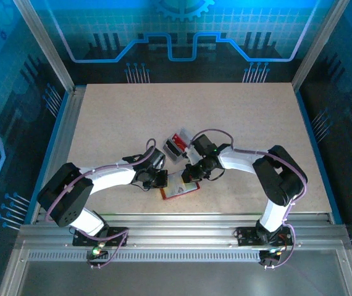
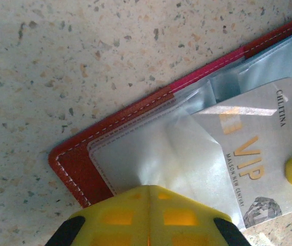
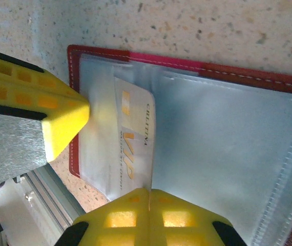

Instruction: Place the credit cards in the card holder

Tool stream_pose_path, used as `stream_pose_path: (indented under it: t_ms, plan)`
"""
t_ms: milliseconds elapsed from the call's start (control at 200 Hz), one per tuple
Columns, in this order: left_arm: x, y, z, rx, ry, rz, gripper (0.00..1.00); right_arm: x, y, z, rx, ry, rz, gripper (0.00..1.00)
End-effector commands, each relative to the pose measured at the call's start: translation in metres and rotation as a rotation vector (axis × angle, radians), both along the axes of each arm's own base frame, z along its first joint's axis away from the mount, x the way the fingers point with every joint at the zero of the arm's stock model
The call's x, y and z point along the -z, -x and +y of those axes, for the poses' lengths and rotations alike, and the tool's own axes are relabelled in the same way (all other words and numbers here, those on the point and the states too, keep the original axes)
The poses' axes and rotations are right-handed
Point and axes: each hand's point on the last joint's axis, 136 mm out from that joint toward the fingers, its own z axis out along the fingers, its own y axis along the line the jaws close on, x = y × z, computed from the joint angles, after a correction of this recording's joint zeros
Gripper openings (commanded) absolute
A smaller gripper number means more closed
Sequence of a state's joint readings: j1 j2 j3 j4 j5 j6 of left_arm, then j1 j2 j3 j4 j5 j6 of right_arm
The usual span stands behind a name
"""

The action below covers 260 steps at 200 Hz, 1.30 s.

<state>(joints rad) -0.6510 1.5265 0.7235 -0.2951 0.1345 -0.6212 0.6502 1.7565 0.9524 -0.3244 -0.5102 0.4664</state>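
Tabletop (image 1: pixel 256 123): work is confined to the middle of its near edge, where both arms meet.

Card holder (image 1: pixel 179 190): lies open and flat just inside the near edge; red stitched border and grey-clear pockets face up (image 3: pixel 228 72); the pockets in view other than the one in use look empty.

Left gripper (image 2: pixel 148 190): jaws closed, pinching the clear sleeve (image 2: pixel 151 148) at the holder's corner, judged to be steadying or lifting the pocket mouth.

Right gripper (image 3: pixel 148 192): jaws closed on the edge of the pale card (image 3: pixel 136 128); the card lies over the holder with part of it under the crumpled plastic, so insertion is judged begun but not finished.

Loose cards (image 1: pixel 176 145): a small red and pale cluster further in from the holder, towards the tabletop's centre; too small to count; judged to be waiting, so most of the task remains.

Writing on the pale card (image 2: pixel 258 154): "CHLITINA" along one edge; "VIP" in large gold letters; beneath it small print reading "MAISON NEW CENTURY"; a faceted gem emblem at one corner.
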Motion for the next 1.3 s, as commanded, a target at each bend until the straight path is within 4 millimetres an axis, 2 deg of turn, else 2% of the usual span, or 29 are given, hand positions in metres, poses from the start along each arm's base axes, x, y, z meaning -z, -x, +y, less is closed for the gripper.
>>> stream_pose_path:
  t_ms: [0, 195, 435, 600, 695, 815, 1061, 1296]
  plan:
    - [0.021, 0.022, 0.025, -0.001, -0.110, 0.069, 0.08, -0.002, 0.003, 0.011, -0.019, -0.013, 0.016, 0.00]
    - [0.017, 0.023, 0.023, -0.006, -0.086, 0.067, 0.08, 0.002, 0.004, 0.024, -0.011, -0.016, 0.017, 0.00]
    - [-0.019, 0.019, 0.004, -0.002, 0.054, 0.036, 0.10, 0.021, 0.006, 0.020, 0.023, 0.019, 0.036, 0.00]
    - [-0.033, 0.020, 0.021, -0.054, 0.067, 0.012, 0.11, 0.025, 0.005, 0.015, 0.029, 0.035, 0.039, 0.00]
    - [-0.027, 0.027, 0.029, -0.061, 0.048, 0.019, 0.09, 0.024, 0.005, 0.016, 0.026, 0.034, 0.039, 0.00]
    - [-0.013, 0.032, 0.029, -0.054, 0.037, 0.052, 0.00, 0.022, 0.004, 0.017, 0.023, 0.032, 0.033, 0.00]
    - [0.004, 0.023, 0.020, -0.045, 0.029, 0.073, 0.00, 0.017, 0.004, 0.020, 0.014, 0.024, 0.031, 0.00]
    - [0.025, 0.026, 0.013, -0.034, 0.011, 0.108, 0.00, 0.012, 0.006, 0.032, 0.002, 0.005, 0.027, 0.00]
